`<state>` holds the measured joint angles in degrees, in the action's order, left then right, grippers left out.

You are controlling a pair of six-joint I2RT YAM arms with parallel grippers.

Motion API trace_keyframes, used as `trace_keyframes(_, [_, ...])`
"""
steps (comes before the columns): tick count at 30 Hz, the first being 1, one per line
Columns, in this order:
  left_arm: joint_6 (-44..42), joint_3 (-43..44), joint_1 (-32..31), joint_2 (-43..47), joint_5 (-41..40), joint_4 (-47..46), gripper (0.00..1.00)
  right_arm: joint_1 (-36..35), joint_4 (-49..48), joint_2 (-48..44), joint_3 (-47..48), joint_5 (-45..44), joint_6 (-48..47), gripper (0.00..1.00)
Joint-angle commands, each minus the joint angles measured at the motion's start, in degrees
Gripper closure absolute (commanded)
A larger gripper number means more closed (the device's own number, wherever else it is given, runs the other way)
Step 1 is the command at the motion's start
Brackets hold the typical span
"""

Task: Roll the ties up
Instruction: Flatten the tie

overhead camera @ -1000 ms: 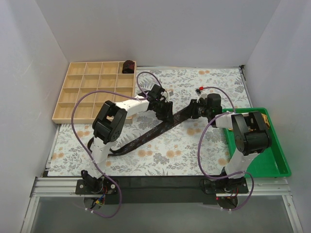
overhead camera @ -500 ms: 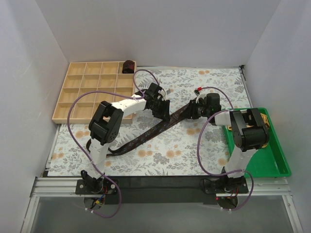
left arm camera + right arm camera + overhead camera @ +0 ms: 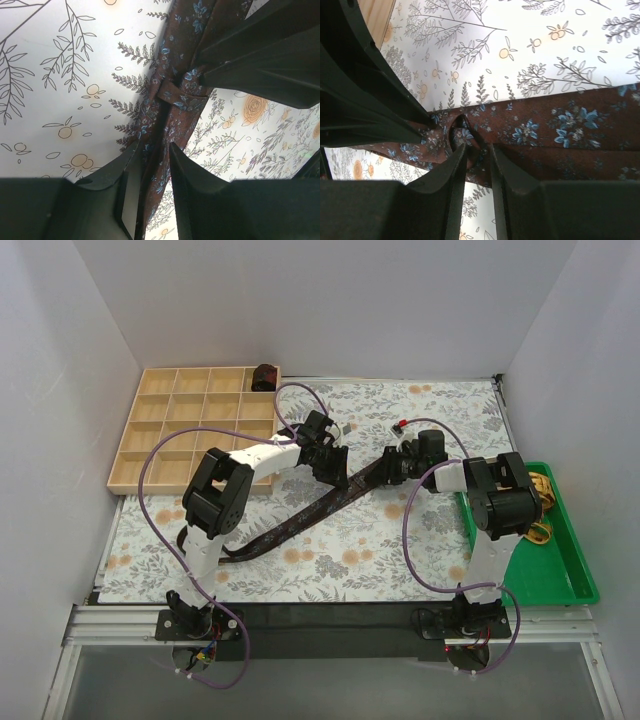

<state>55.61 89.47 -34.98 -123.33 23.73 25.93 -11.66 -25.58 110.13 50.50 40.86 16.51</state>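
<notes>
Dark tie (image 3: 300, 520): unrolled, flat on the floral bench (image 3: 440, 410). It runs diagonally from beside the left arm's base up to the middle of the bench, where both claws meet it.
Left claw (image 3: 335, 468): on the tie's upper stretch. In the wrist view the fingers (image 3: 125, 195) stand nearly together, pinching a raised lengthwise fold of the tie (image 3: 180, 45).
Right claw (image 3: 392, 468): at the tie's far end, just beside the left claw. In the wrist view the fingers (image 3: 507, 190) stand nearly together, pinching bunched fabric of the tie (image 3: 560, 135).
Rolled bundle (image 3: 265, 376): small and dark, in the far-right corner compartment of the wooden tray (image 3: 115, 485), well apart from both claws.
Yellow tie (image 3: 540, 505): loose heap in the green tray (image 3: 560, 575), at the right edge of the bench, partly hidden by the right arm.
</notes>
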Motion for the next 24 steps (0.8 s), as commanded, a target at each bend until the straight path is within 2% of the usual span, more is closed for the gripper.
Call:
trace_keyframes(1, [-0.68, -0.26, 0.00, 1.51, 0.88, 0.17, 0.73, -0.64, -0.96, 0.35, 1.53, 2.47, -0.43, 0.73])
trace_keyframes(6, [-0.51, -0.88, 0.00, 0.98, 1.50, -0.18, 0.73, -0.91, -1.22, 0.62, 1.71, 3.17, -0.25, 0.74])
trace_keyframes(8, [-0.51, -1.05, 0.00, 0.98, 1.50, -0.27, 0.73, -0.99, -1.22, 0.79, 1.71, 3.00, -0.17, 0.79])
trace_keyframes(12, [-0.60, -1.67, 0.00, 1.07, 1.41, -0.36, 0.74, -0.91, -1.14, -0.52, 1.36, 0.03, -0.34, 0.99])
trace_keyframes(24, [-1.74, -4.57, 0.09, 1.86, 1.15, -0.36, 0.74, 5.59, 3.34, -4.39, 3.11, -8.51, -4.11, 0.99])
